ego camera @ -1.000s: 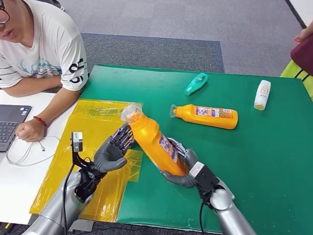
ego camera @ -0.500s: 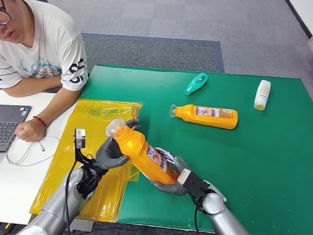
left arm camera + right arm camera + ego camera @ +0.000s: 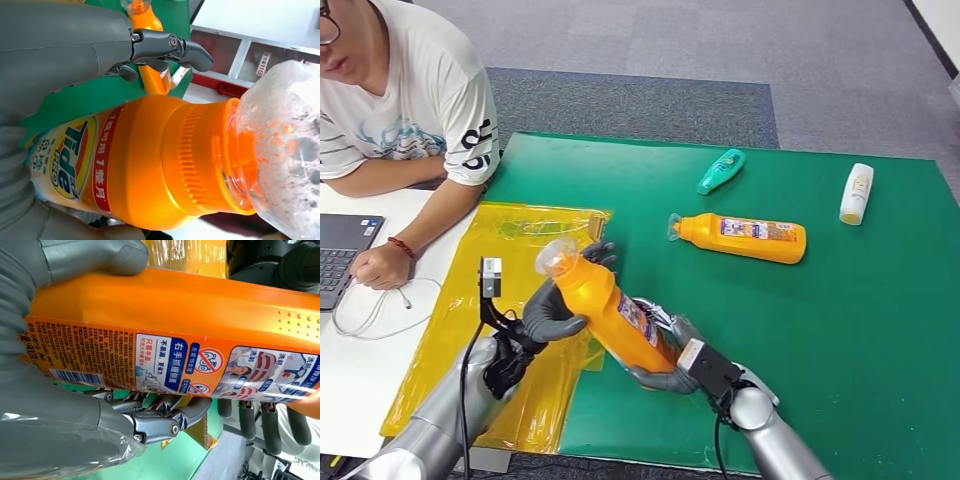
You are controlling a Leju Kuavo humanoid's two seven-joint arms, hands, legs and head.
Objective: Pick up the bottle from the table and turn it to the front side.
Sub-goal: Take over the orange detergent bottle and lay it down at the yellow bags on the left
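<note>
Above the desk's (image 3: 848, 330) near edge, the right hand holds the orange bottle (image 3: 610, 310) tilted, right hand (image 3: 663, 365) fingers wrapped round its base, left hand (image 3: 550, 312) fingers extended near its neck.

Left arm: silver, comes in from the lower left, forearm angled up toward the middle.
Left hand (image 3: 550, 310): open around the neck end of the orange detergent bottle (image 3: 610, 310), thumb below, dark fingers (image 3: 601, 252) extended on the far side.
Right arm: silver, enters from the lower right, angled up and leftward.
Right hand (image 3: 663, 365): grips the bottle's base end, thumb on one face, fingers on the opposite face.
</note>
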